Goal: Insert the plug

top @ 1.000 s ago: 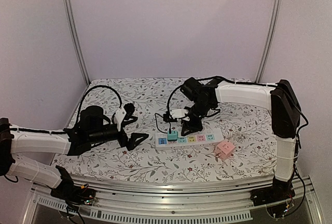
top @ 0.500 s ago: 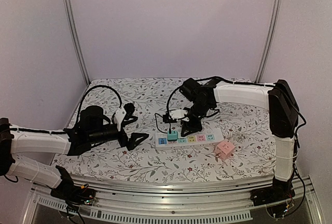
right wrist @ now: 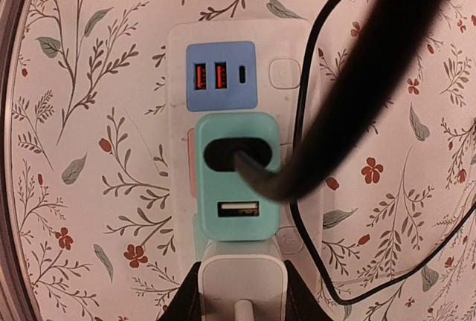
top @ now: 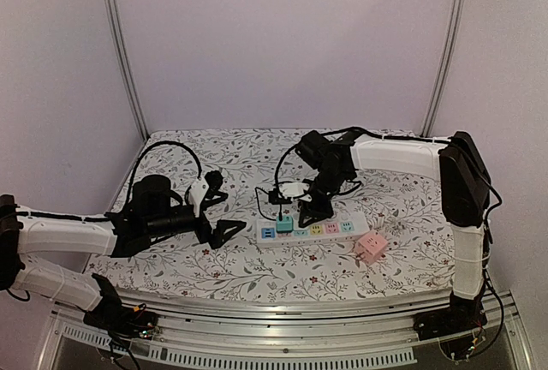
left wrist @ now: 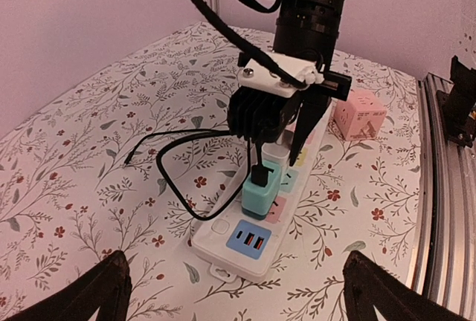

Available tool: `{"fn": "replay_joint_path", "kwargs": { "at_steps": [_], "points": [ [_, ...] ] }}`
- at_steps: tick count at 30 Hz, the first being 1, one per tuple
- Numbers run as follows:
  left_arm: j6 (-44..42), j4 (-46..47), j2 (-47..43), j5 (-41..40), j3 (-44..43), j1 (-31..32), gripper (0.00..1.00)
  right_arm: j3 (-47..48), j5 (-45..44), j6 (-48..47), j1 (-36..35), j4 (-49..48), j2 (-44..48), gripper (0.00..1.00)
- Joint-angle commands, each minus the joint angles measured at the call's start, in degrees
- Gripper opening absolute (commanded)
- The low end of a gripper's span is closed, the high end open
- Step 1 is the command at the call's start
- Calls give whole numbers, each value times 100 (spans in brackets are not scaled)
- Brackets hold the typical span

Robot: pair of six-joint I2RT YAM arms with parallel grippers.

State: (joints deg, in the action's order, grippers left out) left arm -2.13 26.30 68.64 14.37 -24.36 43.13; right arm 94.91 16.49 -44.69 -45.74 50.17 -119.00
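Observation:
A white power strip (top: 330,229) (left wrist: 223,243) (right wrist: 178,68) with coloured sockets lies mid-table. A teal charger (top: 284,224) (left wrist: 260,191) (right wrist: 238,176) with a black cable (left wrist: 167,180) is plugged into it. My right gripper (top: 308,213) (left wrist: 286,139) (right wrist: 242,295) is shut on a white plug (left wrist: 277,156) (right wrist: 242,280), held upright on the strip right beside the teal charger. Its pins are hidden. My left gripper (top: 224,209) (left wrist: 242,291) is open well above the table, left of the strip, with nothing between its fingers.
A pink cube adapter (top: 371,247) (left wrist: 359,113) sits on the floral cloth just right of the strip. The black cable (top: 264,199) loops on the cloth behind the strip. A metal rail (left wrist: 439,209) runs along the table's near edge.
The right gripper with the white plug has barely moved. The left arm has not moved.

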Motion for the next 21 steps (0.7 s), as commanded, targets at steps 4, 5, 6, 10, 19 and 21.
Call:
{"fn": "replay_joint_path", "kwargs": {
  "at_steps": [4, 5, 6, 10, 19, 21],
  "points": [
    [-97, 70, -13, 2, 80, 107, 99, -140, -395, 126, -115, 270, -424, 0],
    [-95, 68, -11, 4, 80, 107, 99, -140, -504, 168, -114, 271, -458, 0],
    [-87, 63, -13, 9, 80, 107, 99, -144, -633, 233, -119, 288, -513, 0],
    [-111, 84, -26, 4, 88, 116, 99, -213, -1167, 451, -230, 408, -724, 0],
    [-111, 85, -34, 22, 107, 125, 99, -561, -1471, 852, -310, 186, -944, 0],
    [-112, 85, -27, 21, 107, 133, 99, -522, -1484, 861, -312, 148, -958, 0]
  ]
}}
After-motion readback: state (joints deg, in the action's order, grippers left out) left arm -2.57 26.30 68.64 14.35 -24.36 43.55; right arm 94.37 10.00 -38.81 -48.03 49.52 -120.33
